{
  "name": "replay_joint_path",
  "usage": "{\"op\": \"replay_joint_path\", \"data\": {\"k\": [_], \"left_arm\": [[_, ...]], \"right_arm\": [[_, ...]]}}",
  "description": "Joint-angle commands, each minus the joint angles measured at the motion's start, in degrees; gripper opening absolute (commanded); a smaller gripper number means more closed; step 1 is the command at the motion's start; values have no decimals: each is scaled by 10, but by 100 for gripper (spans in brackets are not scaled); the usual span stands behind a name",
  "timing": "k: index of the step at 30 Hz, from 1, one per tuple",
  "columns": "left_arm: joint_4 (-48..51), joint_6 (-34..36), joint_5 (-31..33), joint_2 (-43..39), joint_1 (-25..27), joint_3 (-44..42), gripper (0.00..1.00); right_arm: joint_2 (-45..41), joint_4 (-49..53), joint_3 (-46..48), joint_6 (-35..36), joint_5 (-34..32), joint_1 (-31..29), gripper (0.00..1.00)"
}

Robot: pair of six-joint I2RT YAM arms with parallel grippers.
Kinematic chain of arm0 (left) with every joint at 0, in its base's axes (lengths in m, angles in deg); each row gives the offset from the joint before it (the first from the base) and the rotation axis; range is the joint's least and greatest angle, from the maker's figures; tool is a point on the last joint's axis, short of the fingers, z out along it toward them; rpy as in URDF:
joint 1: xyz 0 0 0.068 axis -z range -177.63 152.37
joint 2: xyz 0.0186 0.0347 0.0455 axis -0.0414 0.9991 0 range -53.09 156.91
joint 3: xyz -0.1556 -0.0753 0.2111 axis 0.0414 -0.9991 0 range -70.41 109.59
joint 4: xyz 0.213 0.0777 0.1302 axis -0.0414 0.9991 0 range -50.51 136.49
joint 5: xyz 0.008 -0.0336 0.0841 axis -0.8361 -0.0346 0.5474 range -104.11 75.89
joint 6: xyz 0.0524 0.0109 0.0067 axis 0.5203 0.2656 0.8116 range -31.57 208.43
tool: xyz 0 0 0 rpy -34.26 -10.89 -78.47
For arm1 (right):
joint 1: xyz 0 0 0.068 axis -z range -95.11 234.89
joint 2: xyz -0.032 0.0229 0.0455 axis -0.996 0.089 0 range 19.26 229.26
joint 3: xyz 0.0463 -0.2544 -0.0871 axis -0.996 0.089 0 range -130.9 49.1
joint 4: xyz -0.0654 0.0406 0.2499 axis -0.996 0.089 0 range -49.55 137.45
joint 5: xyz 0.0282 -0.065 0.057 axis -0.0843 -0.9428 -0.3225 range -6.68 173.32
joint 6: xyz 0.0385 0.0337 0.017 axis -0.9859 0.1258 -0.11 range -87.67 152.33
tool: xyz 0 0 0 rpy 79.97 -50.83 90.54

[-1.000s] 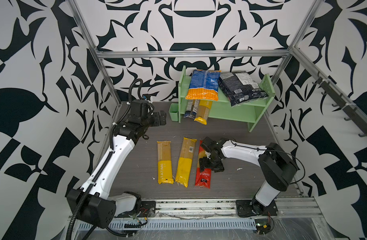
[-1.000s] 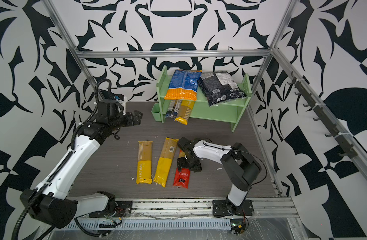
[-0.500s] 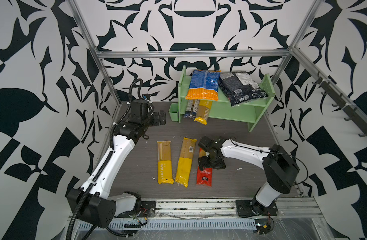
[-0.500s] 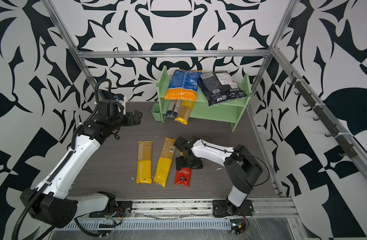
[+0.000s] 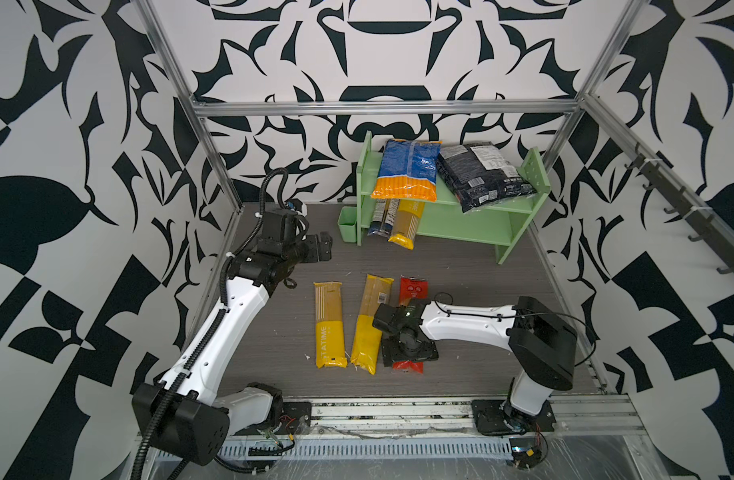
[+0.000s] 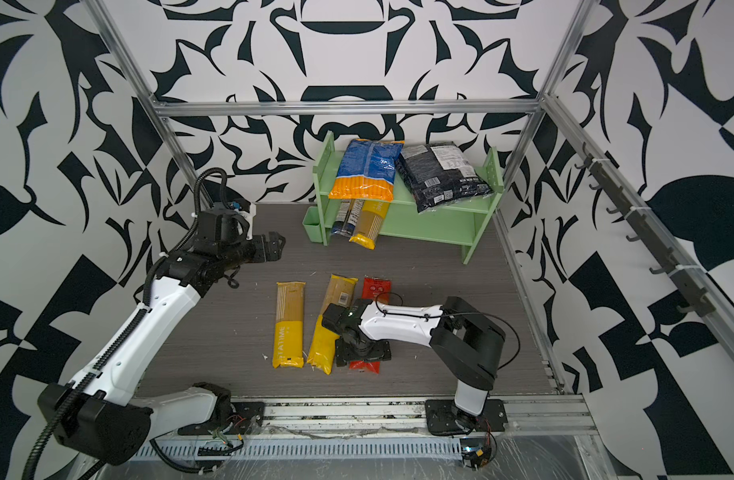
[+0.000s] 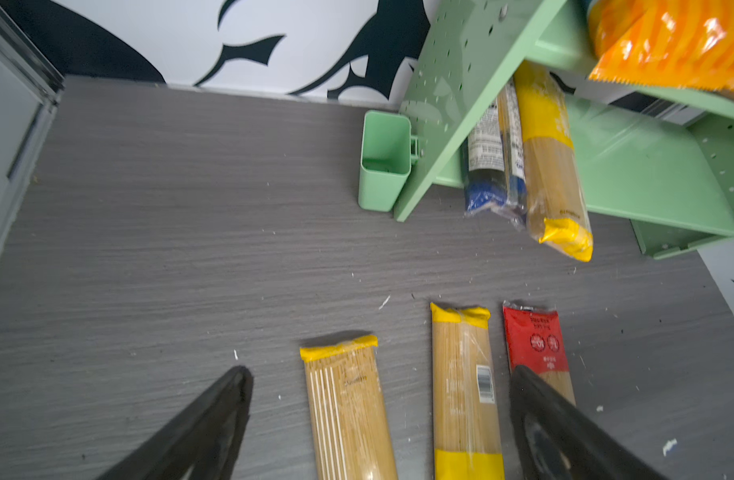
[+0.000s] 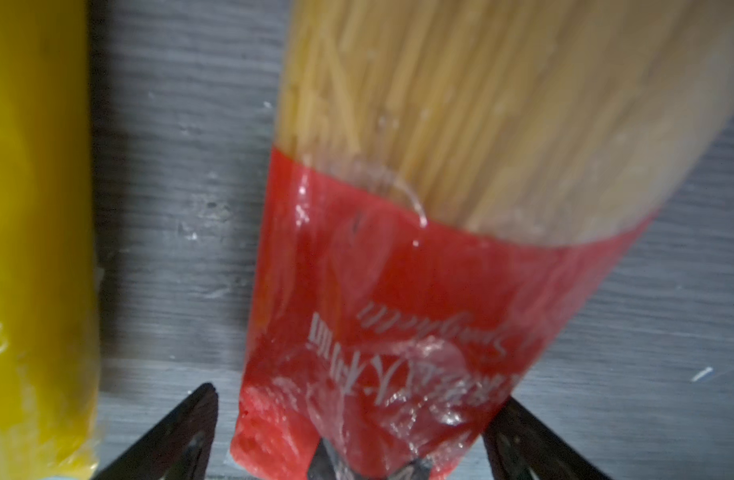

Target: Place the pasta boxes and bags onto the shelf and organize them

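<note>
While R gripper [image 8: 357, 395] spread astride red pack [image 8: 398, 291] | L gripper [image 7: 380, 370] spread, aloft

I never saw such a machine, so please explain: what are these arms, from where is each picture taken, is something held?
These are two robot arms, each ending in a claw. Two pictures look down from above; two come from wrist cameras. The green shelf holds a blue-and-orange bag, a black bag and two long packs below. Two yellow packs and a red pack lie on the table. Nothing is held: left claw open, right claw open around the red pack.
</note>
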Motion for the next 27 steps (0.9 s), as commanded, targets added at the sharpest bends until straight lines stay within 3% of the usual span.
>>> {"op": "replay_joint_path", "data": {"k": [1,10,14,18,24,27], "left_arm": [[15,-5,-11,-23,-2,-11,99],[28,-37,29,-68,-3,-14,99],[38,-58,33,-55,-3,6,99],[43,-75,42,-41,-2,19,99],[49,-81,43,-37,-2,26,99],[39,-69,43,-31,-2,25,99]], "right_arm": [[-23,-20,41,-37,-23,-7,99],[-41,-152,164,-15,-25,-7,96],[-50,-159,189,-7,-39,-6,89],[-40,-157,199,3,-44,-5,73],[-40,-200,239,5,-31,-4,39],[-65,-231,270,-3,-17,2,31]]}}
